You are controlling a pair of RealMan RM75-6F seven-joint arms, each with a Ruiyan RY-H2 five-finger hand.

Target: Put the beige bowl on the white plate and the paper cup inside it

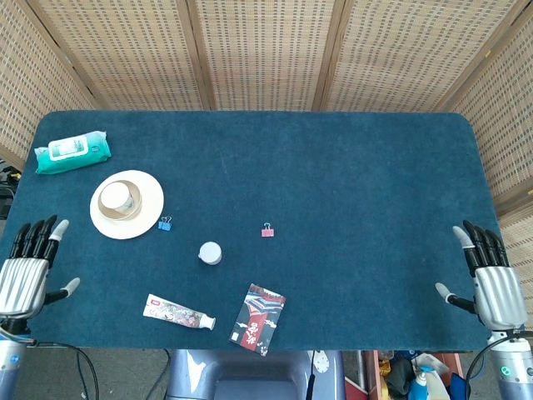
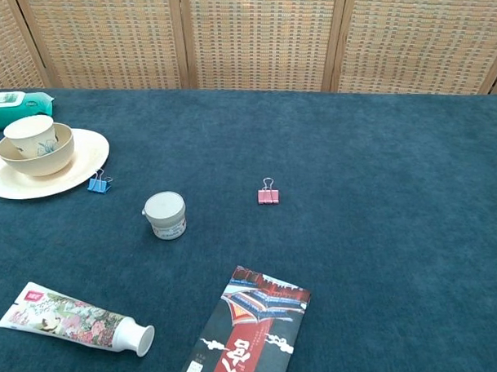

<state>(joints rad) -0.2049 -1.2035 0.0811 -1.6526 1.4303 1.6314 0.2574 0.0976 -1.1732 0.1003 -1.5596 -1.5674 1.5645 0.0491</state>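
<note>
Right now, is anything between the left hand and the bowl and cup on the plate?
Nothing visible. The left hand hangs open at the table's near-left edge; only bare cloth lies between it and the white plate carrying the beige bowl and paper cup.

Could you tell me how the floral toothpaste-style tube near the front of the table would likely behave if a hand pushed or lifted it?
The floral soft tube with a white cap lies flat on the blue cloth table, so it would probably slide, not roll. Its flattened tail suggests it would dent or sag if squeezed. It looks light for its length.
</note>
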